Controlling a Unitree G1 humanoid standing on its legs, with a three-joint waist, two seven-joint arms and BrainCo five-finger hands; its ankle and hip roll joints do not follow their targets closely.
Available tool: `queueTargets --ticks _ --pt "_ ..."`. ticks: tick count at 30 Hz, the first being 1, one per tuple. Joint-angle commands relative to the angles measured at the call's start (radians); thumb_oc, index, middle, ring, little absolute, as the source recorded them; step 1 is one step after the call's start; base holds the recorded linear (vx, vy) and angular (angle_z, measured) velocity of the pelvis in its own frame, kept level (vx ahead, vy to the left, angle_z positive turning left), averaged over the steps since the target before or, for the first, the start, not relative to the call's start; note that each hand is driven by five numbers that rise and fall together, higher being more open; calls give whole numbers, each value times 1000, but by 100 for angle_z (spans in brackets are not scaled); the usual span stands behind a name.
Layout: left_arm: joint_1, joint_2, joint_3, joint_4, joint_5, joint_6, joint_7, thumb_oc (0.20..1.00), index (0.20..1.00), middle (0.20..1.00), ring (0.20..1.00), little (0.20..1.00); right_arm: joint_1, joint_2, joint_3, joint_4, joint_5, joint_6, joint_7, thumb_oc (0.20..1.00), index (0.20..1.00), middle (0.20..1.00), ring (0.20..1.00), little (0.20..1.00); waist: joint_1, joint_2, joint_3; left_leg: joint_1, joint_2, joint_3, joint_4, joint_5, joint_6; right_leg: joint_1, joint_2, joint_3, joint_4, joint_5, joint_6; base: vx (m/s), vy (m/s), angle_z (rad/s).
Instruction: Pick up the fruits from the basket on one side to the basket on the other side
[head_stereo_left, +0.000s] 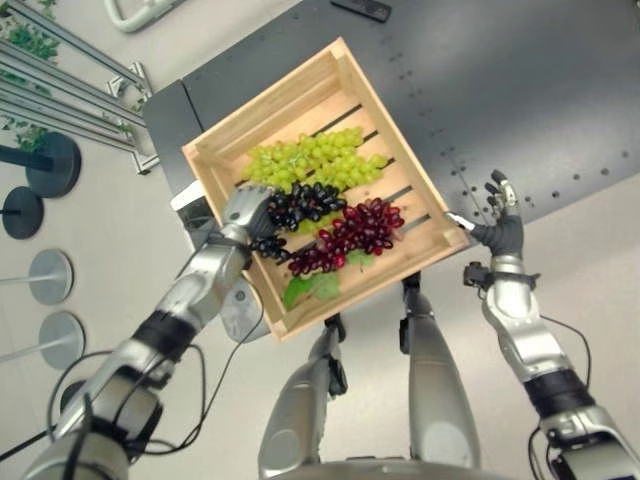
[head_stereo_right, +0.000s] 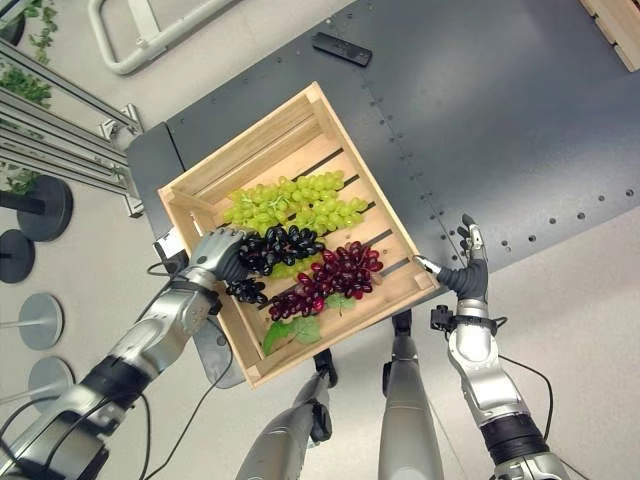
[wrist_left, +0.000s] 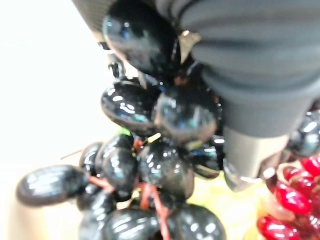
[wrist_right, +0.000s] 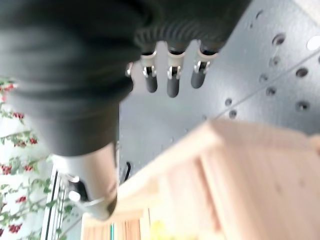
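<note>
A wooden crate (head_stereo_left: 265, 100) lies on the dark table, holding a green grape bunch (head_stereo_left: 310, 160), a black grape bunch (head_stereo_left: 300, 205) and a red grape bunch (head_stereo_left: 350, 235) with a green leaf (head_stereo_left: 310, 288). My left hand (head_stereo_left: 245, 212) reaches in from the crate's left side, fingers curled round the black bunch; the left wrist view has the black grapes (wrist_left: 165, 170) pressed against the palm, red ones (wrist_left: 290, 200) beside them. My right hand (head_stereo_left: 500, 225) hovers open just past the crate's right corner, fingers (wrist_right: 170, 80) straight over the table, the crate's edge (wrist_right: 240, 170) close by.
The dark grey perforated table (head_stereo_left: 520, 90) stretches to the right of the crate. A second wooden crate's corner (head_stereo_right: 615, 25) shows at the far right. A black remote-like bar (head_stereo_right: 341, 48) lies at the table's far edge. Round-based stands (head_stereo_left: 50, 165) and rails stand on the floor to the left.
</note>
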Motion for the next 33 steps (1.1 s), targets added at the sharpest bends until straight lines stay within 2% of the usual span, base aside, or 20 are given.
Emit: queueTargets --ticks 1,6,14,18,19,21,24,25,26,28,33 --pt "-9 48 103 -58 -16 -25 39 200 200 200 200 200 36 -33 -64 -67 -19 -22 26 1000 1000 1000 1000 1000 -12 31 -13 -33 5 -38 160 -121 -9 108 6 -11 29 -118 65 7 9 3" --pt "19 69 128 -96 -15 -34 38 200 200 200 200 200 53 -37 -69 -63 -11 -21 38 1000 1000 1000 1000 1000 -8 32 -19 -25 6 -43 164 -123 -9 121 5 -15 32 -124 62 4 3 3" --pt "44 181 171 -228 9 -81 -3 200 200 200 200 200 116 -69 -55 -33 -14 18 123 1000 1000 1000 1000 1000 -6 39 -44 11 5 -53 150 -115 -9 164 2 -24 15 -117 62 2 11 3" --pt "-17 303 114 -278 39 -133 -53 200 200 200 200 200 121 -127 14 -33 -24 33 237 1000 1000 1000 1000 1000 -7 51 -60 35 6 -50 137 -117 -13 190 3 -27 2 -120 69 6 3 1" --pt "-19 304 113 -277 38 -134 -54 200 200 200 200 200 119 -126 13 -33 -23 33 238 1000 1000 1000 1000 1000 -7 50 -60 32 6 -49 136 -111 -13 188 3 -26 -2 -113 68 14 39 -2" --pt "-87 380 33 -278 56 -168 -86 200 200 200 200 200 102 -188 74 -48 -40 41 325 1000 1000 1000 1000 1000 -9 58 -69 48 7 -43 123 -110 -14 201 3 -28 -10 -113 75 6 40 1" --pt "-182 432 -70 -265 66 -190 -110 200 200 200 200 200 43 -232 146 -57 -70 42 365 1000 1000 1000 1000 1000 -13 66 -75 59 12 -36 117 -106 -16 210 3 -29 -17 -110 79 0 0 0" --pt "-190 433 -75 -261 65 -190 -108 200 200 200 200 200 40 -231 144 -56 -69 42 365 1000 1000 1000 1000 1000 -12 65 -73 56 12 -36 116 -100 -15 209 3 -29 -20 -103 78 26 29 -6" --pt "-238 453 -136 -276 60 -213 -127 200 200 200 200 200 12 -251 181 -74 -51 37 393 1000 1000 1000 1000 1000 -14 72 -80 67 14 -33 113 -104 -17 216 3 -30 -21 -108 82 -7 27 -7" --pt "-275 462 -187 -284 45 -233 -145 200 200 200 200 200 -9 -263 213 -98 -31 35 423 1000 1000 1000 1000 1000 -14 75 -88 70 15 -29 105 -95 -17 218 3 -29 -29 -100 83 8 33 -10" --pt "-313 452 -227 -291 48 -250 -155 200 200 200 200 200 -35 -245 262 -132 19 28 467 1000 1000 1000 1000 1000 -9 81 -108 80 18 -27 97 -91 -21 231 1 -30 -39 -101 86 13 15 -4"
